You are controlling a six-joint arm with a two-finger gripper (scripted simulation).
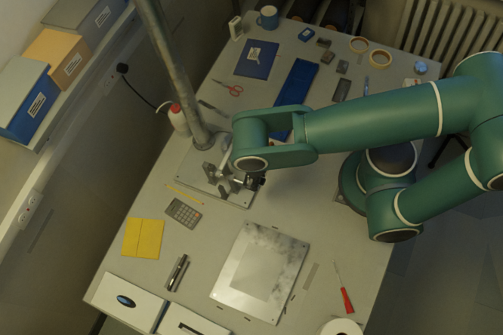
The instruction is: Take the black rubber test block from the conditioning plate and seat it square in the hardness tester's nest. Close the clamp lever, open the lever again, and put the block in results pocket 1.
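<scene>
The black rubber test block is hidden from me; I cannot make it out in the nest under the wrist. The hardness tester stands on its grey base plate left of centre, at the foot of a steel column. Its white clamp lever slants up from the nest toward the column. My gripper is low at the tester's right side, just beside the nest, and it is open and holds nothing. The conditioning plate lies near the front edge, with nothing on it. The blue results tray lies behind the arm, partly covered by it.
The steel column rises beside the tester. A white bottle stands at its left. A calculator, pencil and yellow pad lie in front of the tester. A red screwdriver and tape roll lie at the front right.
</scene>
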